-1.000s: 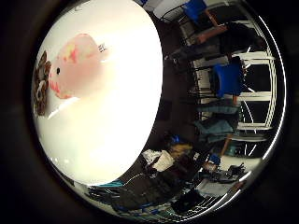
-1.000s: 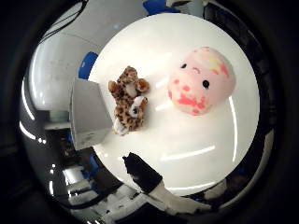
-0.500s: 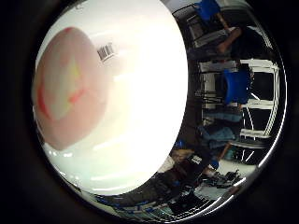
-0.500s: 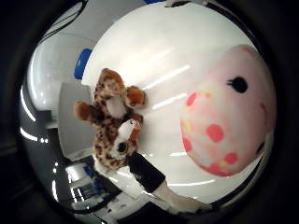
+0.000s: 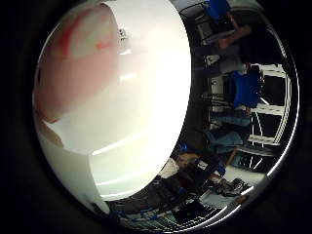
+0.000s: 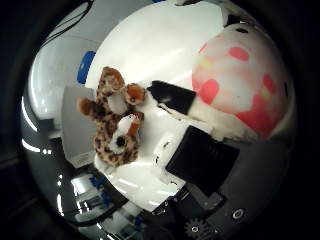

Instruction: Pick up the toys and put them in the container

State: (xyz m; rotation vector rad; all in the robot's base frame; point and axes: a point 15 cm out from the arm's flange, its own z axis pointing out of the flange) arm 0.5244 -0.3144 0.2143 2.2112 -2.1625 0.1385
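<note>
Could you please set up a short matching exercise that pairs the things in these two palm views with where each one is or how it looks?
1. pink spotted toy
2. leopard toy
3. container
4. table

a. white and round, bearing both toys
b. grey box at the table's edge
c. close to the palm, by the hand
d. lying beside the container

Pairs: 1-c, 2-d, 3-b, 4-a

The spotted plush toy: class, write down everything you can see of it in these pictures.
The spotted plush toy is a small soft animal, tan-orange with dark brown spots, white on its muzzle and belly, with stubby limbs spread out. It looks like fuzzy fabric. It lies flat on the white table, beside a grey container whose edge it seems to touch. The robot hand is close by, but nothing grips the toy.
</note>
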